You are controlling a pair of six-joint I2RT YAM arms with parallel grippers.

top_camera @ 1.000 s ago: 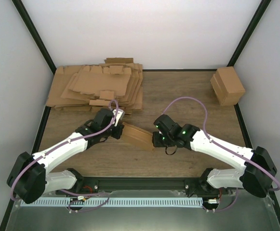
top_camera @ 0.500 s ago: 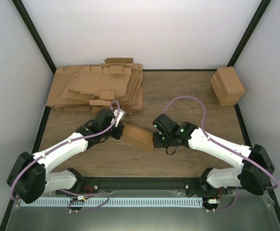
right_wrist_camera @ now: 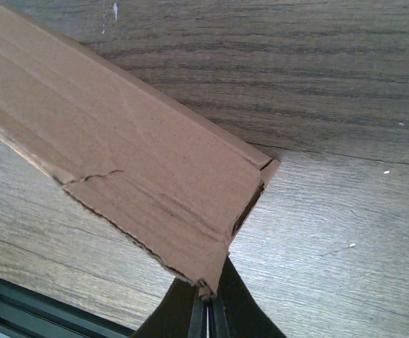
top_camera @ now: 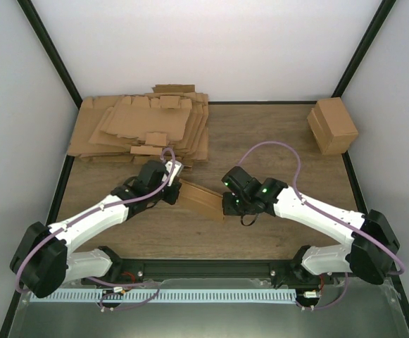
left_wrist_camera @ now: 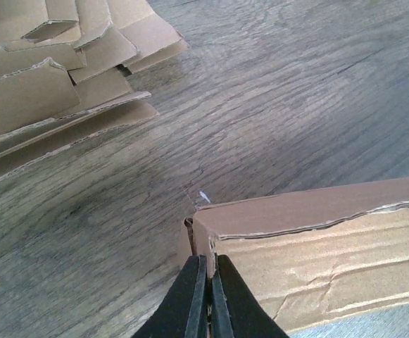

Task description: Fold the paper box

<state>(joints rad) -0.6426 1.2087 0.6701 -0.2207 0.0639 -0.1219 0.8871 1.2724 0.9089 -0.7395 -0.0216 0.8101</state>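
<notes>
The paper box (top_camera: 202, 198) is a small oblong brown carton lying between the two arms near the table's middle. My left gripper (top_camera: 178, 189) is shut on the carton's left end; in the left wrist view its black fingers (left_wrist_camera: 190, 299) pinch a thin cardboard edge of the paper box (left_wrist_camera: 317, 246). My right gripper (top_camera: 225, 205) is shut on the right end. In the right wrist view the fingertips (right_wrist_camera: 222, 310) clamp the lower corner of the paper box (right_wrist_camera: 134, 169), whose end flap stands slightly ajar.
A thick pile of flat cardboard sheets (top_camera: 141, 127) lies at the back left, its edges showing in the left wrist view (left_wrist_camera: 56, 84). A blocky brown carton (top_camera: 332, 125) sits at the back right. Black frame rails edge the table.
My right gripper has closed onto the carton's right corner and shifted slightly left. The left gripper and the carton have barely moved.
</notes>
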